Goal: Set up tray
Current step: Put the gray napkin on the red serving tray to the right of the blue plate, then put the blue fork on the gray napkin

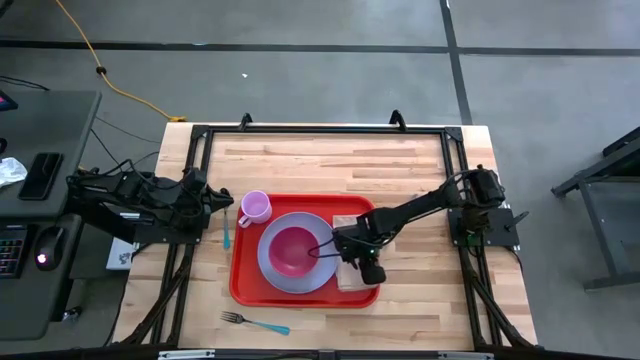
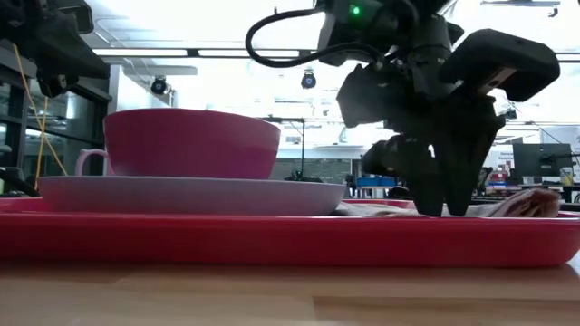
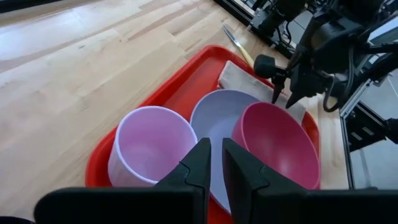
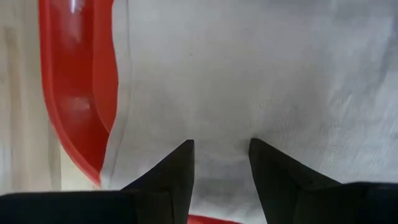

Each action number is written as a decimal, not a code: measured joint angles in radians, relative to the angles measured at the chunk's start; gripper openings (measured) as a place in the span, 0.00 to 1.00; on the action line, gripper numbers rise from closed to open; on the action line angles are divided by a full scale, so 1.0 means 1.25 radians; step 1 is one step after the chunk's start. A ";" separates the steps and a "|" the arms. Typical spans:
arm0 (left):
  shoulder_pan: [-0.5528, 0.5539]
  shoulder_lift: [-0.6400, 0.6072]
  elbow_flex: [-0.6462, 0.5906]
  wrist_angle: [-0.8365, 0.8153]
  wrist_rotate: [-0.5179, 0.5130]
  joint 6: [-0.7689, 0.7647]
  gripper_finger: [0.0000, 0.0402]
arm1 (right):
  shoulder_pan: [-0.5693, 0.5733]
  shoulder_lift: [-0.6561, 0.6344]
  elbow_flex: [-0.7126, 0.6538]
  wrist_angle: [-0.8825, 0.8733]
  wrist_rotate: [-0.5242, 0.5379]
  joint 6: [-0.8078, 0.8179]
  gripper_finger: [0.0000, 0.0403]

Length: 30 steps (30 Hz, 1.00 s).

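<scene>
The red tray (image 1: pixel 243 285) lies mid-table. On it sit a lavender plate (image 1: pixel 272 270) holding a pink bowl (image 1: pixel 293 250), a pale pink cup (image 1: pixel 255 208) at the tray's far left corner, and a white napkin (image 1: pixel 352 216) along its right side. My right gripper (image 1: pixel 368 268) points steeply down over the napkin (image 4: pixel 261 74), its fingers open and their tips (image 2: pixel 446 210) down by the cloth. My left gripper (image 1: pixel 222 203) waits off the tray's left edge. It is narrowly open (image 3: pixel 216 163) with nothing between its fingers. My right gripper comes at the napkin (image 4: pixel 221 124) from above with its open fingers astride a flat patch of cloth. The tray's rim hides the tips in the low view, so I cannot tell whether they touch the napkin.
A teal-handled utensil (image 1: pixel 226 232) lies on the table between my left gripper and the tray. A teal-handled fork (image 1: pixel 255 322) lies near the table's front edge. Bare wood stretches beyond the tray's far side (image 1: pixel 330 160).
</scene>
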 joint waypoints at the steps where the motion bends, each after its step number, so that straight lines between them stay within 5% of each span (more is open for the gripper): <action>1: 0.000 0.000 0.000 0.000 0.001 0.000 0.18 | 0.000 0.001 0.000 0.009 -0.001 0.003 0.34; 30: 0.000 0.000 0.000 0.000 0.007 0.013 0.18 | -0.053 0.003 0.088 -0.098 0.010 0.005 0.34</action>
